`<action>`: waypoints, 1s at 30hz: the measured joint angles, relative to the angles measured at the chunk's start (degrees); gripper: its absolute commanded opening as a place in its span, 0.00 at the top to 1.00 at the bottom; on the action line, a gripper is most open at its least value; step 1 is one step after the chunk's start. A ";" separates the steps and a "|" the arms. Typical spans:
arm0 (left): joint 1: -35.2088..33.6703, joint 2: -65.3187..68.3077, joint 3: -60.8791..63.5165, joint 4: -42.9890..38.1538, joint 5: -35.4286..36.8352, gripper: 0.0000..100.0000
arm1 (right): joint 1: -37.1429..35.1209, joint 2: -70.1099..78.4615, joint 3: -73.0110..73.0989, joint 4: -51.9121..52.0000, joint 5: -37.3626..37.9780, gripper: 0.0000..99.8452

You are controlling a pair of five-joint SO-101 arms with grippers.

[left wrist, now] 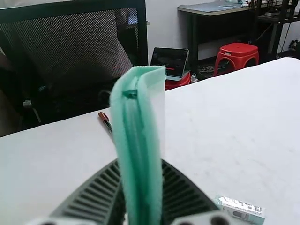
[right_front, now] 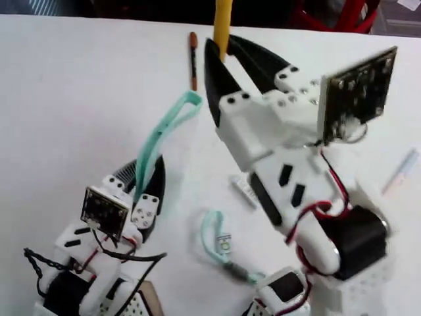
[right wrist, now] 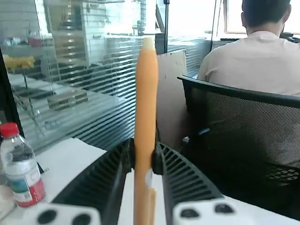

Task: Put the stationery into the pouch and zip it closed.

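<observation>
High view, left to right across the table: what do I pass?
Left gripper, jaws shut on the mint-green fabric pouch → slim dark pen with an orange end → yellow-orange marker in the right gripper → pale blue pen-like stick.

White table (right_front: 79,99) with red-brown pen (right_front: 193,59) and small eraser (right_front: 245,191)

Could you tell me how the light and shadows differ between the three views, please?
High view: the table is evenly bright, with faint shadow near the left gripper. Left wrist view: bright table, shaded chair behind the pouch. Right wrist view: glaring windows behind the pen in the right gripper.
</observation>
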 measured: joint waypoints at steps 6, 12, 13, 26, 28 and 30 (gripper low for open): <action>0.00 -0.18 0.09 0.00 0.00 0.98 | -0.18 2.20 12.48 -8.79 -3.60 0.98; 0.00 -0.18 0.09 0.00 0.00 0.98 | -0.26 2.02 19.60 -12.13 -3.96 0.98; 0.00 -0.18 0.09 0.00 -0.09 0.98 | 0.00 2.11 20.66 -13.63 -3.96 0.98; 0.00 -0.18 0.09 0.00 -0.09 0.98 | 1.14 2.02 23.91 -26.73 -3.96 0.98; 0.00 -0.18 0.09 0.00 -0.09 0.98 | 0.97 2.73 25.32 -26.73 -3.96 0.98; 0.00 -0.18 0.09 0.00 -0.09 0.98 | 0.97 3.34 27.60 -26.64 -3.96 0.98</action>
